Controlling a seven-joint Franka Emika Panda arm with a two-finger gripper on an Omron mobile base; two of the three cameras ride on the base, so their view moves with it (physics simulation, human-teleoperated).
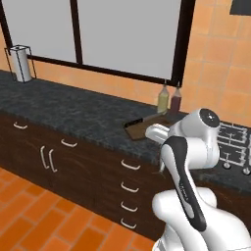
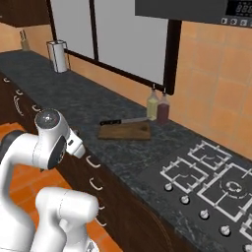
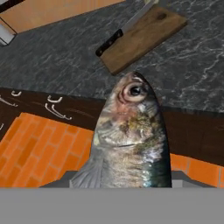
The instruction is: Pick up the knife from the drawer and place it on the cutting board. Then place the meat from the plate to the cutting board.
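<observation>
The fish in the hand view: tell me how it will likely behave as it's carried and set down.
The fish has glossy, wet-looking scales, so it may slip. It is long and sticks out well ahead of the hand, so it could sag or swing. Its rounded body may roll slightly on the flat cutting board beside the knife.

Even, shadowless, slightly soft rendering

Meat (image 3: 129,140) fills lower centre, close up, head & eye pointing up toward desk (image 3: 65,61) front edge. Beyond it, cutting board (image 3: 142,37) lies on dark speckled desk, set at an angle. Knife (image 3: 118,37) rests along board's far-left edge, black handle overhanging corner. Drawer fronts w/ silver handles (image 3: 57,109) below desk edge; orange tile floor (image 3: 39,148) beneath.
</observation>
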